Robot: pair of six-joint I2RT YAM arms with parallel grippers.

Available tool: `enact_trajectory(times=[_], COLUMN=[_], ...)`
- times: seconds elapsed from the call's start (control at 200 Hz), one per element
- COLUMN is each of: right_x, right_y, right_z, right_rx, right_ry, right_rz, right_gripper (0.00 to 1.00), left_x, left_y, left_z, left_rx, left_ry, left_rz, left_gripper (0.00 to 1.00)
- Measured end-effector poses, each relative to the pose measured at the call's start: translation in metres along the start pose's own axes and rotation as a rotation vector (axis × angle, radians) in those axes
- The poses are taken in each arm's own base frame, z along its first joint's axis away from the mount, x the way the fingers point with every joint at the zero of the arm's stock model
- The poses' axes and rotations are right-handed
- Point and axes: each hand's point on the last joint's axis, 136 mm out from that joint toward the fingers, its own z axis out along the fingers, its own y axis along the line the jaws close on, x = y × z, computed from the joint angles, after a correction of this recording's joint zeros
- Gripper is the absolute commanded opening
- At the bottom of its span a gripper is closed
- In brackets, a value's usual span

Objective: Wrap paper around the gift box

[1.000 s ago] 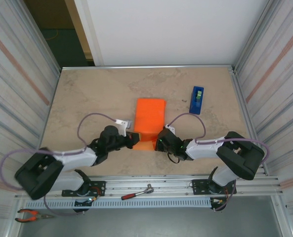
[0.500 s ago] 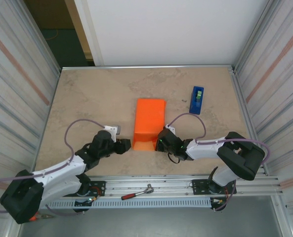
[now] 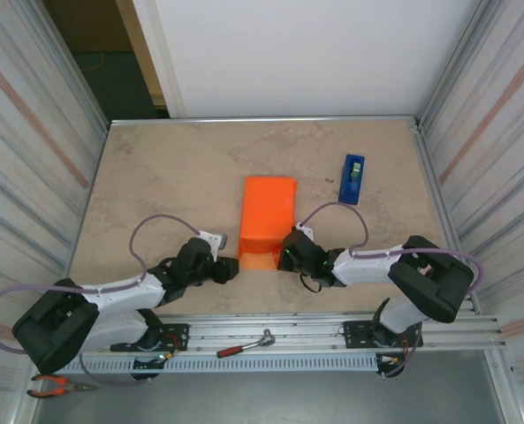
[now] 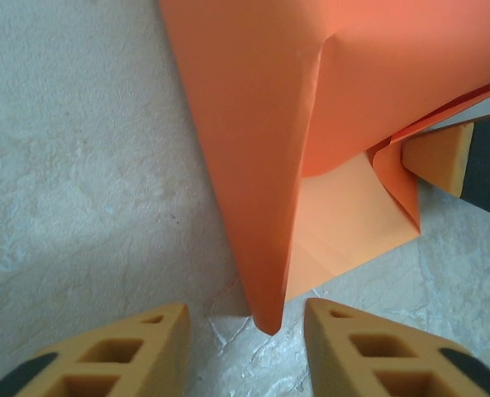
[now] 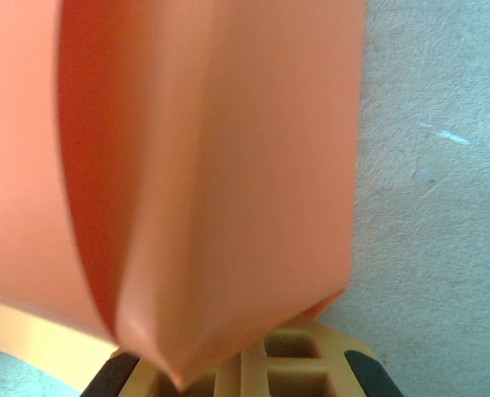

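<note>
While the right gripper (image 3: 284,256) is clenched on the near right fold of the orange paper (image 3: 268,212), which covers the gift box at centre frame, the left gripper (image 3: 230,268) stands released, straddling the near left corner. The end folds seem underway; the next move calls for pinching that corner and tucking it inward.

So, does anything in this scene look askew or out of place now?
Yes. The near end of the paper is not closed: a loose flap gapes there, and one pointed corner sticks out between the open fingers of the left gripper, which does not touch it. The right gripper pinches the opposite near corner. Nothing looks torn.
</note>
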Motion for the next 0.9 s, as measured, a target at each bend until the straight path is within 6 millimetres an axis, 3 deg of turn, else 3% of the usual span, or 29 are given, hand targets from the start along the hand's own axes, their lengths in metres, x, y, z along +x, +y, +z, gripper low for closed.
enact_trajectory(times=[0.456, 0.671, 0.897], right_x=[0.0, 0.0, 0.0], right_y=[0.0, 0.0, 0.0], right_z=[0.0, 0.0, 0.0], right_rx=[0.0, 0.0, 0.0], right_ry=[-0.001, -0.001, -0.001], right_rz=[0.0, 0.0, 0.0], right_gripper=[0.0, 0.0, 0.0], left_x=[0.001, -0.006, -0.005], left_y=[-0.001, -0.006, -0.005], left_z=[0.012, 0.019, 0.023], left_rx=[-0.013, -0.008, -0.022], left_ry=[0.027, 0.021, 0.036], left_rz=[0.007, 0.012, 0.015], left_gripper=[0.35, 0.25, 0.27])
